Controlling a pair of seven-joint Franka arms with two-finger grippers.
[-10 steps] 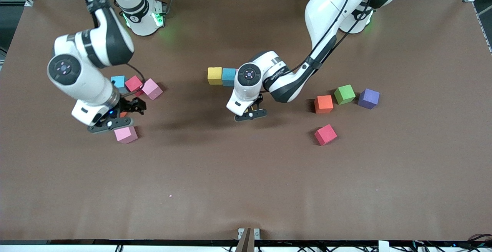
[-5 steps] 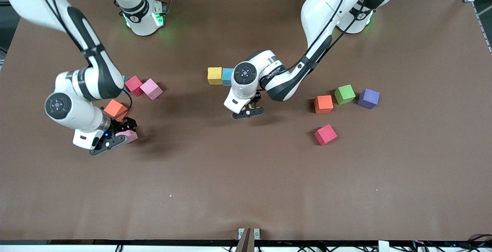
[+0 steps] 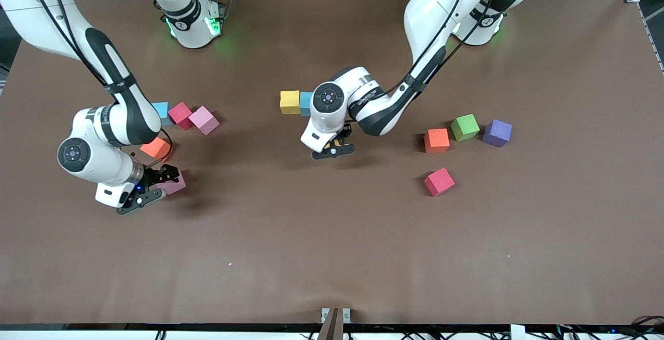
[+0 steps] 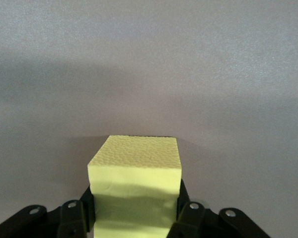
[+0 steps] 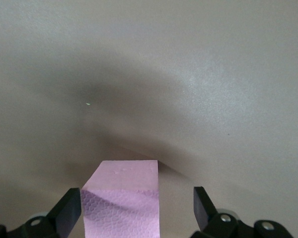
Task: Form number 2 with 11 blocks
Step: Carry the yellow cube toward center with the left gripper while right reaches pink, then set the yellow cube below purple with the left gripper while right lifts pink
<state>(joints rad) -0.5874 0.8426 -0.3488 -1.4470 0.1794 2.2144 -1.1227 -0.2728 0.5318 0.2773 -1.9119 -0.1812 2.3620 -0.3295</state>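
Eleven blocks show. Yellow (image 3: pixel 290 102) and blue (image 3: pixel 305 103) touch mid-table. The left gripper (image 3: pixel 332 151) clamps a yellow block (image 4: pixel 136 186), mostly hidden from the front. The right gripper (image 3: pixel 147 189), fingers apart, straddles a half-hidden pink block (image 5: pixel 123 200).

Right end effector (image 3: pixel 154 187) lower (astride pink block (image 3: pixel 174 184))

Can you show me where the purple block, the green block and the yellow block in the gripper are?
purple block (image 3: pixel 498 132), front view, top face.
green block (image 3: pixel 465 126), front view, top face.
yellow block (image 4: pixel 138 157), left wrist view, top face.
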